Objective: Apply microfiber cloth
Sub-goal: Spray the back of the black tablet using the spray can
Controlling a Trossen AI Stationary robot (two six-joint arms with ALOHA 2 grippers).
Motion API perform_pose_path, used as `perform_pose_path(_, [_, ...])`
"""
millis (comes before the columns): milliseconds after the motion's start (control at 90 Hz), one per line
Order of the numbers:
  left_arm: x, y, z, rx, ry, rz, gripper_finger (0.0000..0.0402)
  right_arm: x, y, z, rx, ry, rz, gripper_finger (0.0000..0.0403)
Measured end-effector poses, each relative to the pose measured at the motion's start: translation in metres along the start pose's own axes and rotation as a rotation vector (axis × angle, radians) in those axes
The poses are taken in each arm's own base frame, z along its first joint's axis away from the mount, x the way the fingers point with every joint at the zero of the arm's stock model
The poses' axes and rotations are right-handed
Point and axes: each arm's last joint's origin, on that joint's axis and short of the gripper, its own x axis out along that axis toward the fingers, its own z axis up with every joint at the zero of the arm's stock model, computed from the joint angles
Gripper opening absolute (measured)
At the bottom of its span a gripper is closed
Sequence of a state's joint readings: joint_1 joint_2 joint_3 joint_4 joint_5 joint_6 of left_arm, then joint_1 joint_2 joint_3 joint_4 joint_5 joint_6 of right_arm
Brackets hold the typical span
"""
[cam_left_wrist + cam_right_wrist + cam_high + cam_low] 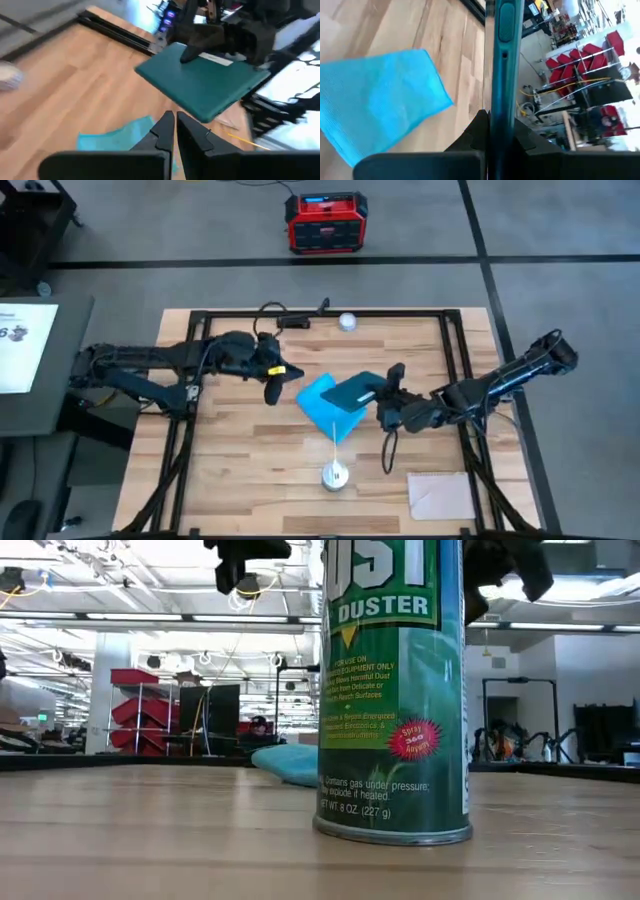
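— Where is your microfiber cloth?

— Flat on the counter near the middle, partly under the teal-backed tablet. The duster can stands well apart from it, nearer the front edge.

— And your pincers?

— Your right pincer is clamped on the tablet's edge, holding it above the cloth. Your left pincer hangs just beside the cloth, fingers together, gripping nothing.

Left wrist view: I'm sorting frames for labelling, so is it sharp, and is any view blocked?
Left wrist view: motion-smeared, though the tablet and microfiber cloth stay readable. Low view: the duster can fills the middle, hiding most of the cloth. High view: even light, unblocked.
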State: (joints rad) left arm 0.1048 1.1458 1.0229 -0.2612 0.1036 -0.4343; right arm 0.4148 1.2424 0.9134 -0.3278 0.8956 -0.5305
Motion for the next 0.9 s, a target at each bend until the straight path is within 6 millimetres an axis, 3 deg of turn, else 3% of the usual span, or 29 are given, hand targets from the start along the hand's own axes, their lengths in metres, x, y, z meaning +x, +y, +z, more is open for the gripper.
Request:
perform_pose_path(244, [-0.002, 0.006, 0.006, -0.122, 0.068, -0.200, 0.0000, -0.001, 0.012, 0.015, -0.159, 0.056, 0.023, 0.0008])
perform_pose_path(467, [-0.004, 0.019, 0.003, -0.284, 0.147, -0.167, 0.0007, 0.003, 0.037, 0.033, -0.350, 0.108, -0.006, 0.0008])
perform_pose_path(700, [0.006, 0.030, 0.001, -0.387, 0.261, -0.249, 0.0065, 0.012, 0.049, 0.055, -0.498, 0.149, -0.076, 0.0008])
perform_pose_path(900, [0.030, 0.038, -0.005, -0.433, 0.394, -0.414, 0.0116, 0.014, 0.041, 0.072, -0.568, 0.177, -0.142, 0.0008])
